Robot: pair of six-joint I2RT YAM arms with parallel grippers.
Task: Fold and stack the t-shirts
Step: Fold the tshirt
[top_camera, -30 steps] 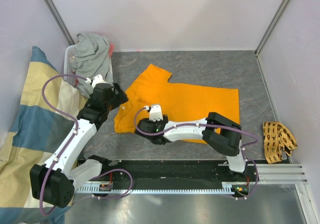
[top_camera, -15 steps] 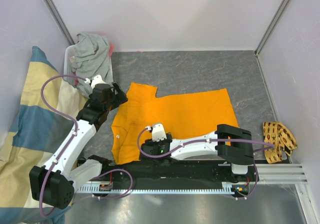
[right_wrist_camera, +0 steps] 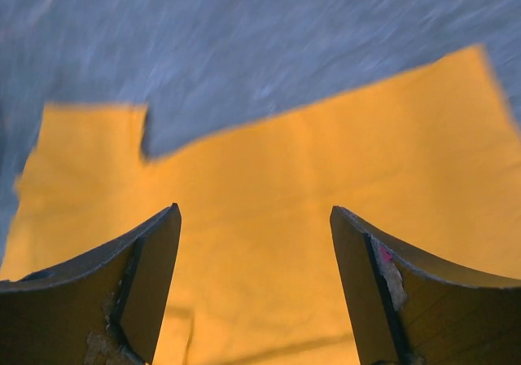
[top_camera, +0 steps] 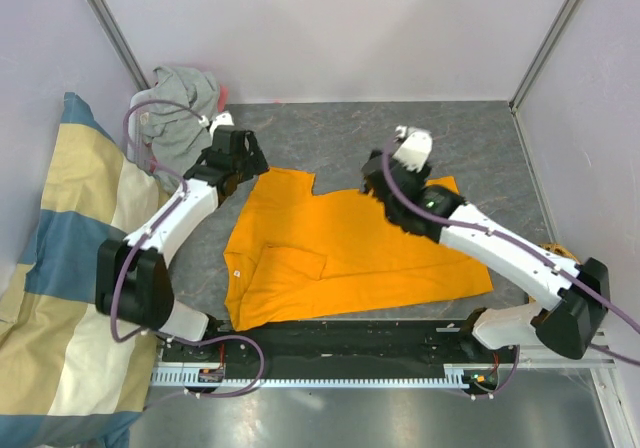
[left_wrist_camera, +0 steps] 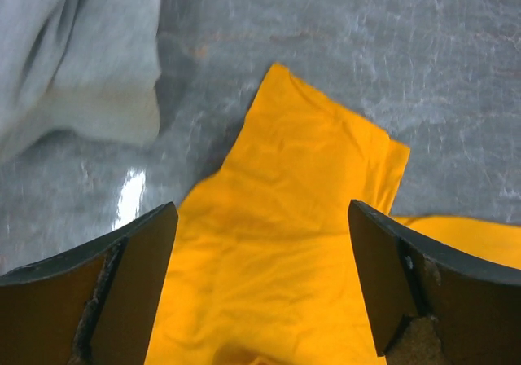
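Left gripper (left_wrist_camera: pixel 260 243) and right gripper (right_wrist_camera: pixel 254 235) hang empty, jaws apart, over the orange t-shirt (top_camera: pixel 350 248). Probably poised to pinch its far edge.

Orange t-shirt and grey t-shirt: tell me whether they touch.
Apart. The left wrist view shows a strip of bare table between the orange t-shirt and the grey t-shirt.

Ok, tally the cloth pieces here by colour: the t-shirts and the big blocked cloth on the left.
Bright orange short-sleeved cotton t-shirt, spread out flat: 1
Light heather grey cotton t-shirt, bunched up at the far left: 1
Cream-and-blue blocked cloth, large, along the left side: 1
Total: 3
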